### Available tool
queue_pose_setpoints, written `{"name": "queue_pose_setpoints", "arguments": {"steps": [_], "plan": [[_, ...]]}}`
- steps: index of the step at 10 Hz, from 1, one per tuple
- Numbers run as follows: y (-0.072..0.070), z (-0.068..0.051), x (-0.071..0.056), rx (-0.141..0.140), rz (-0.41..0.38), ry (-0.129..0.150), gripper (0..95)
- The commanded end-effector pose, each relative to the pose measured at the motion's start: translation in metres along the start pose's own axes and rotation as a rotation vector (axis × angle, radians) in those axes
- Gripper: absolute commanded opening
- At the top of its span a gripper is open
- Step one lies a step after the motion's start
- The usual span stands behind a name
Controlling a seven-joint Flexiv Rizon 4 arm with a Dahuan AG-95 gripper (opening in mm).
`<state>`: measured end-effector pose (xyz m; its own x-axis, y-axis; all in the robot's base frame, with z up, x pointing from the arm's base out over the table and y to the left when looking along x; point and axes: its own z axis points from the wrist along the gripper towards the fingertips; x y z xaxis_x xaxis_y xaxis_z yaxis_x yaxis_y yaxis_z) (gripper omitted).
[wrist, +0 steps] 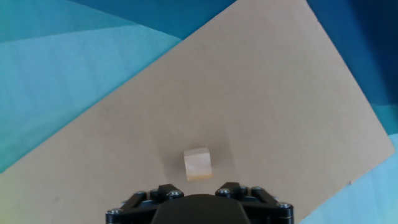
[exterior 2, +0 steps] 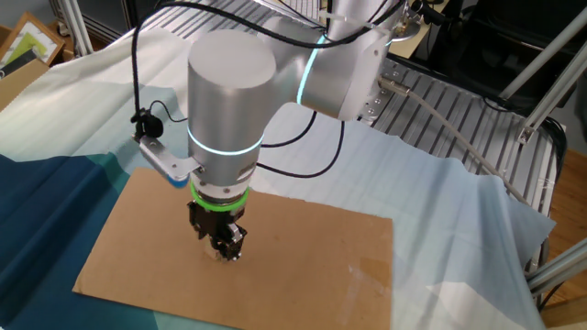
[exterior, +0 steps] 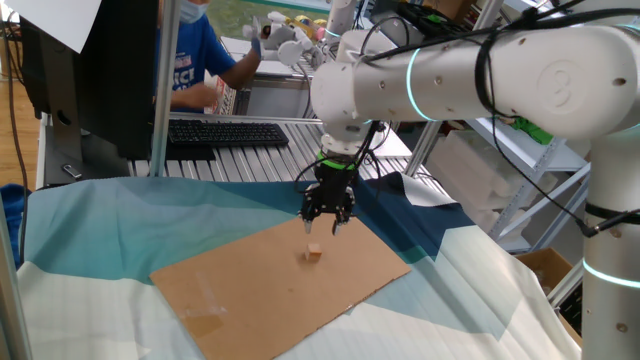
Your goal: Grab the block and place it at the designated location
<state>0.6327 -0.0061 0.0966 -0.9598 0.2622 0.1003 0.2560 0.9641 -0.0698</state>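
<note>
The block (exterior: 314,254) is a tiny light tan wooden cube lying on the brown cardboard sheet (exterior: 250,285). My gripper (exterior: 327,222) hangs a little above it and slightly behind, empty, with its fingers spread apart. In the hand view the block (wrist: 198,164) lies just ahead of the gripper's black housing (wrist: 199,208), and the fingertips are out of frame. In the other fixed view the gripper (exterior 2: 223,247) hides the block. A small dark dot shows on the cardboard.
Blue and white cloths (exterior: 90,230) cover the table around the cardboard. A keyboard (exterior: 225,132) and a person (exterior: 195,60) are at the back. Metal frame posts (exterior: 165,90) stand at the table's edges.
</note>
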Motion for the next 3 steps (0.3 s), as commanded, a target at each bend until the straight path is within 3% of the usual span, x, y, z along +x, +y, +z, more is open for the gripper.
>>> {"name": "queue_pose_setpoints", "arguments": {"steps": [1,3], "plan": [[-0.0020,-0.0014,0.0003,-0.002,-0.012,-0.022,38.0],[-0.0029,-0.0039,-0.0013,0.001,-0.002,-0.019,38.0]]}}
